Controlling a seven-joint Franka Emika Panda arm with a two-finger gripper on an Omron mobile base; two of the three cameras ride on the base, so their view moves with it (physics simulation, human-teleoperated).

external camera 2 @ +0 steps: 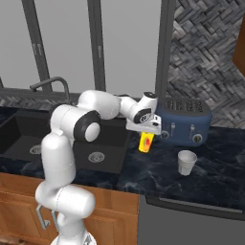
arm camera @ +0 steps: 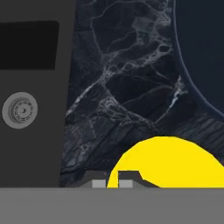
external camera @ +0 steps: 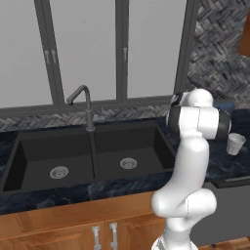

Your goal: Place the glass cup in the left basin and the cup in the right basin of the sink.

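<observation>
Bright yellow with a red mark, that was the cup (external camera 2: pixel 146 141). The glass cup (external camera 2: pixel 186 161) showed pale whitish-blue. The sink (external camera: pixel 73 141) was matte black, the tabletop (external camera 2: pixel 201 177) dark veined marble, the toaster (external camera 2: pixel 185 121) navy.

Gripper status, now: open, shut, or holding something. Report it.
Gripper: shut on the cup, the yellow one, held off the counter right of the sink.

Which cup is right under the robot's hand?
The yellow cup with the red mark, directly below the gripper. The pale glass cup stands apart on the counter, nearer the toaster.
</observation>
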